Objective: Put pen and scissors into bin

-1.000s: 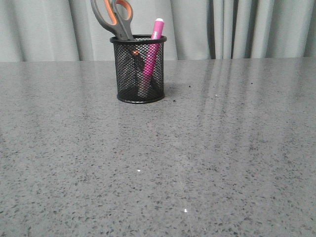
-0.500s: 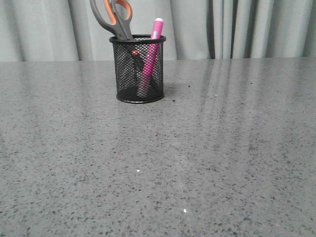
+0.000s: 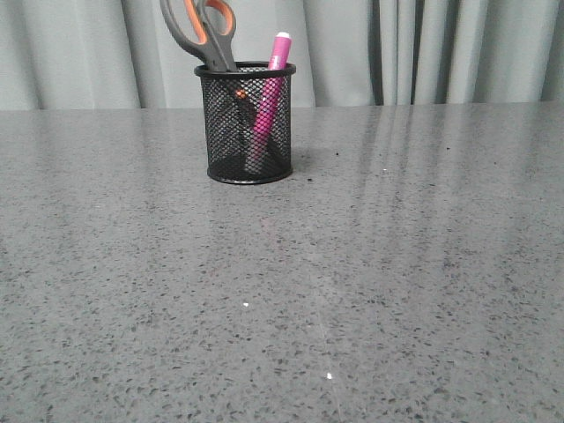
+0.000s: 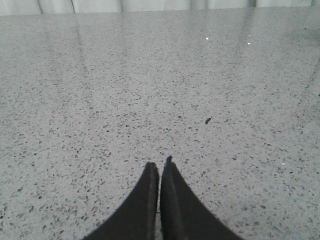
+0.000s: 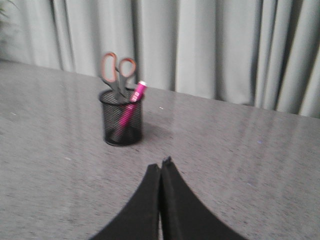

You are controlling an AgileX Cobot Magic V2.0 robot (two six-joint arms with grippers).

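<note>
Pen and scissors standing in the bin, both grippers closed and empty

The pen (image 3: 269, 97) is leaning in the bin (image 3: 248, 123) just left of the middle of the table (image 3: 352, 282), cap poking above the rim, and the scissors (image 3: 204, 33) are standing blades-down beside it, loops sticking well out. The pen is likely light, stiff and a little slick, best taken across its barrel; the scissors look heavier and rigid, best gripped at the handles. The mesh bin is probably light and could tip if nudged. The left gripper (image 4: 160, 167) is hanging low over bare table, fingers pressed together, holding nothing. The right gripper (image 5: 161, 165) is sitting well back from the bin, facing it, fingers also together and empty.
</note>
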